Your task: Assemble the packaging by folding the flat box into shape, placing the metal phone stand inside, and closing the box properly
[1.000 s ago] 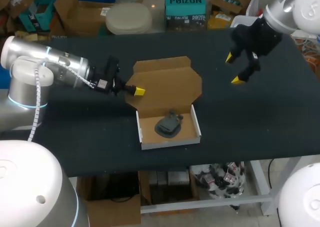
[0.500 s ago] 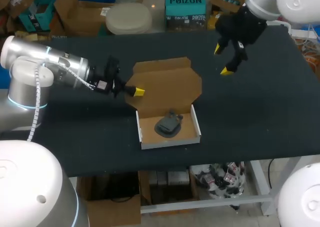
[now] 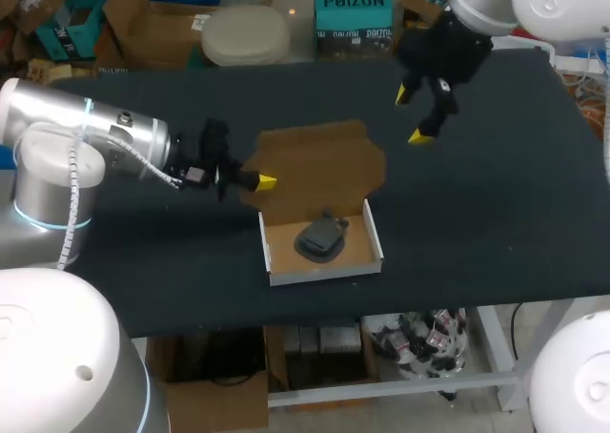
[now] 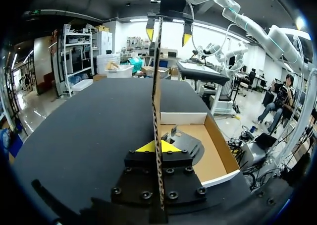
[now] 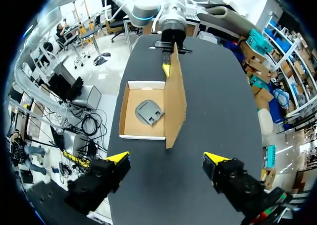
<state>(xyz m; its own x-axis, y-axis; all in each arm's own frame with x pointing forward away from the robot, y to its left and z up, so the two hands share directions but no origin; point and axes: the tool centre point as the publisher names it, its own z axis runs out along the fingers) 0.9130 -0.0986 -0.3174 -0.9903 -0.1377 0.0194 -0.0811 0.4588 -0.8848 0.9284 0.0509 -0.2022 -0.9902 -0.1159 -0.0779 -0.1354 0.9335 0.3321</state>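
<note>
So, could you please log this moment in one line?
left jaws: shut on lid | right jaws: open | stand: in box

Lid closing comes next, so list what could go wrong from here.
1. The left gripper is shut on just one side edge of the raised lid; it may twist or slip.
2. The right gripper hangs open, apart from the tray, so nothing pins it; it might slide.
3. The phone stand may catch the lid if taller than the walls.

Brown box (image 3: 358, 248), lid (image 3: 319, 162) upright, holds the dark grey phone stand (image 3: 320, 237).
</note>
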